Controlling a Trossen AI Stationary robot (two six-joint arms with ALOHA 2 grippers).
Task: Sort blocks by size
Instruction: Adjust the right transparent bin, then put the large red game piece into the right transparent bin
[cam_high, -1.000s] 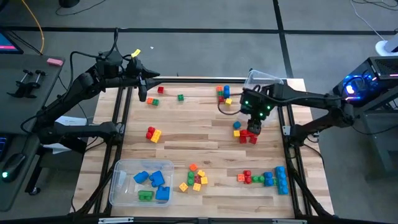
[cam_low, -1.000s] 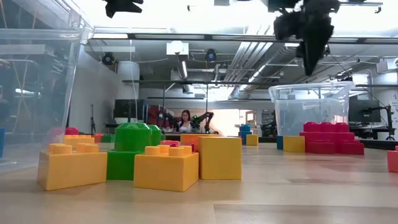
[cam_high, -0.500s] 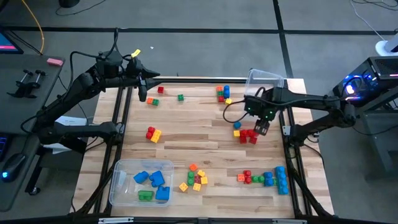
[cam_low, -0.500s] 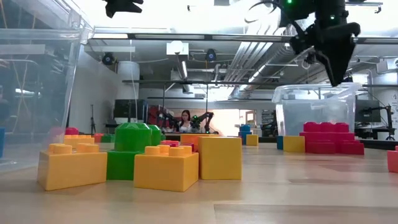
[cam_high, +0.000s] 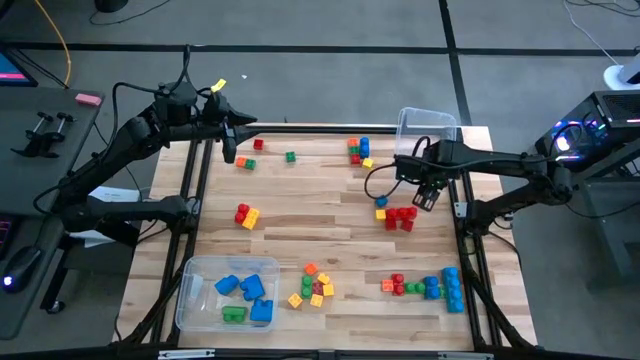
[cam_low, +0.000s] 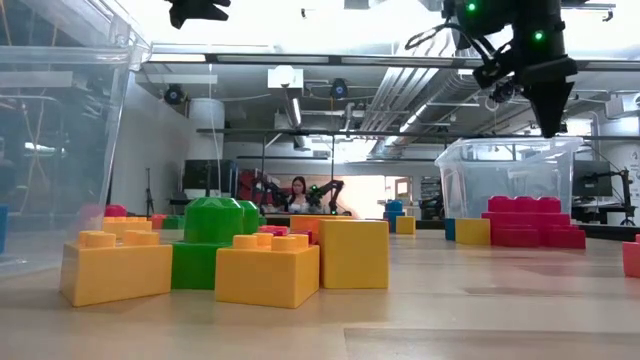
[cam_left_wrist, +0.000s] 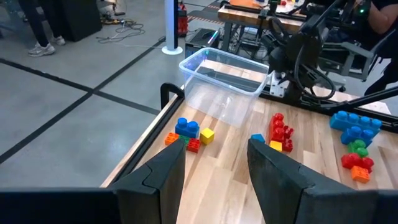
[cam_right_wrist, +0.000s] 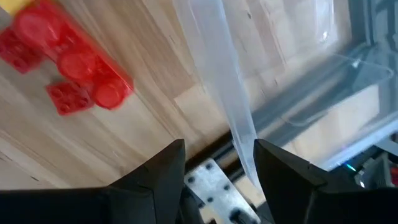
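Blocks lie in clusters on the wooden table: red bricks (cam_high: 400, 215) with a blue and a yellow cube (cam_high: 381, 206) beside them, a far cluster (cam_high: 358, 150), a left pair (cam_high: 246, 215) and near clusters (cam_high: 315, 285) (cam_high: 430, 285). My right gripper (cam_high: 425, 196) is open and empty. It hangs between the red bricks (cam_right_wrist: 68, 68) and the clear bin (cam_high: 428, 128), whose rim (cam_right_wrist: 230, 124) shows between its fingers. My left gripper (cam_high: 228, 152) is open and empty, raised over the table's far left edge.
A second clear bin (cam_high: 195, 300) at the near left holds blue and green bricks. Small blocks (cam_high: 250, 160) and a green cube (cam_high: 290, 156) lie near my left gripper. Yellow and green bricks (cam_low: 215, 250) fill the low view's foreground. A person sits far back in the room.
My right gripper has gone from above the red bricks toward the table's right edge and a little toward the far edge, turning as it went. The red bricks stay on the table.
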